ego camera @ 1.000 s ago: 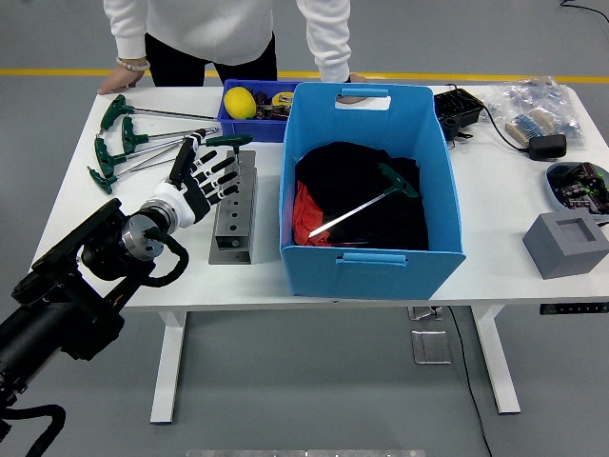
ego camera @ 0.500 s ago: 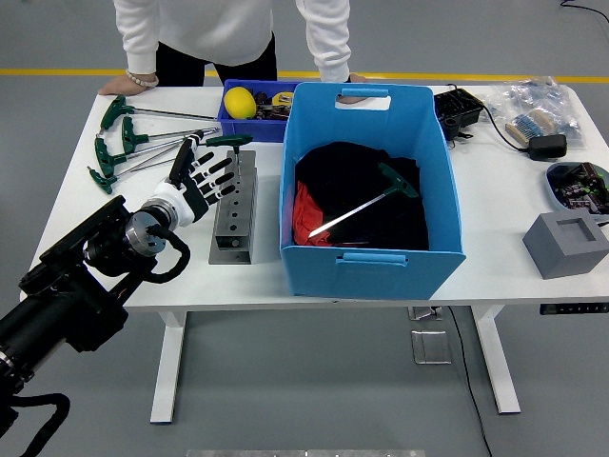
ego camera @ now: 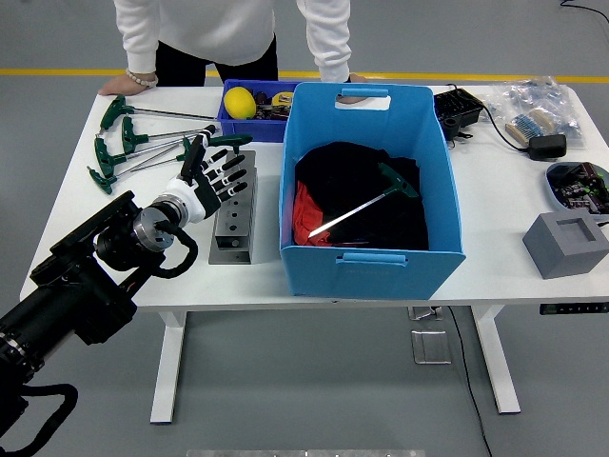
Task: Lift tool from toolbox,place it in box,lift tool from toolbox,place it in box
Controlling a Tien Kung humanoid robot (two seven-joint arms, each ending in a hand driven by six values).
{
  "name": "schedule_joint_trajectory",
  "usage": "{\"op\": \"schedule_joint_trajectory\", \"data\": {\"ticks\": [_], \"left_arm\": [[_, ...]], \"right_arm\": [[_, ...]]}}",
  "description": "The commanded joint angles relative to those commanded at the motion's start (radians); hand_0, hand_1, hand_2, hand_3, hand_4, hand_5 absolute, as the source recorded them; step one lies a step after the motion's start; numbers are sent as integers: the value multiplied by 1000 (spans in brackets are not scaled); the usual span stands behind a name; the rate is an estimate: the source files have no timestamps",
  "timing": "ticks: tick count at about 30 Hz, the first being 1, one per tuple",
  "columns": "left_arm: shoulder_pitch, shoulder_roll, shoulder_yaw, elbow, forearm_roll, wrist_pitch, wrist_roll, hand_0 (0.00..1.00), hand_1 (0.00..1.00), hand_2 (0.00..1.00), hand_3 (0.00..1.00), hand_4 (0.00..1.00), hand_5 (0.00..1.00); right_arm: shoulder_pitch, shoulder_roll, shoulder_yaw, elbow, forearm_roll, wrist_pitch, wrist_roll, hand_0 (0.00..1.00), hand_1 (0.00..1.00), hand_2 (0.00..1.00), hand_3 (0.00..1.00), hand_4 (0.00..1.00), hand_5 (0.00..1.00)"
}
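Flanking gray rack (ego camera: 234, 211): blue box (ego camera: 371, 257), green-handled tools (ego camera: 122, 143)

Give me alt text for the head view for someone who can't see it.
The robot's left hand, fingers spread and empty, hovers over a grey metal tool rack on a white table, beside a blue box already holding one green T-handle wrench on dark cloth. More green T-handle wrenches lie at the far left, and a person stands behind the table.

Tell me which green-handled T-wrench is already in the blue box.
The T-wrench lying on the dark cloth inside the blue box; another stands in the grey rack, and the rest lie on the table's left side.
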State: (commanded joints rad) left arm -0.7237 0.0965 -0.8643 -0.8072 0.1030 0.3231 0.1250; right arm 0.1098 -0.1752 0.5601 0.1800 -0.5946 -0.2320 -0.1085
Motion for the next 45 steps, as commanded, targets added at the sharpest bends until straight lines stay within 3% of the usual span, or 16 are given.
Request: {"op": "schedule_joint_trajectory", "data": {"ticks": [7, 8, 21, 34, 45], "left_arm": [[-13, -7, 24, 46, -36, -24, -24, 243, 356, 591, 898, 840, 830], [-15, -8, 26, 51, -41, -28, -29, 246, 367, 594, 906, 891, 995], [-42, -19, 58, 101, -92, -73, -61, 245, 376, 601, 912, 930, 998], [-86, -47, 91, 140, -111, -83, -53, 244, 382, 607, 917, 930, 998], [-101, -55, 117, 173, -137, -90, -52, 252, 408, 626, 902, 929, 998]], "right_arm": [[10, -2, -45, 0, 28, 3, 4, 650, 613, 709, 552, 792, 612], [12, -2, -50, 0, 32, 3, 5, 650, 614, 709, 552, 791, 611], [21, -4, -79, 0, 54, 3, 9, 650, 615, 709, 552, 792, 611], [24, -5, -87, 0, 54, 4, 8, 650, 615, 709, 555, 793, 613], [30, -6, -98, 0, 62, 4, 9, 651, 616, 709, 555, 794, 614]]}}
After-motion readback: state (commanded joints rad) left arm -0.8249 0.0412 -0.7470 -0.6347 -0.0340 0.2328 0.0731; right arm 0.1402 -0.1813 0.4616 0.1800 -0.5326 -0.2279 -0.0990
